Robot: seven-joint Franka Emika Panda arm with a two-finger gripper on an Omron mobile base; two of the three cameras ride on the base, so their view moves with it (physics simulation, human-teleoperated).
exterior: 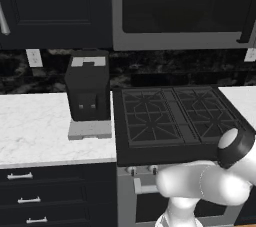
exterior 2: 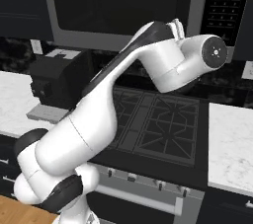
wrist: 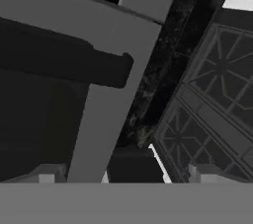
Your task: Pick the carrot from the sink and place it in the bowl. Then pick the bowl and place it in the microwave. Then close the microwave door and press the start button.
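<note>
one microwave (exterior: pixel 182 11), one stove (exterior: pixel 175 118), one coffee machine (exterior: pixel 88 88), three drawer handles (exterior: pixel 20 175)

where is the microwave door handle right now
In the hand view the microwave door handle is a dark bar at upper left, lying across the grey door frame, with the stove grates to its right.

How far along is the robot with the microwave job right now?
Looks done: the microwave door appears shut, its dark glass flush in the steel frame above the stove. Whether the bowl and carrot are inside can't be seen through the glass. In hand: nothing; the gripper is open, close to the door handle. Left: pressing the start button on the control panel, likely next.
</note>
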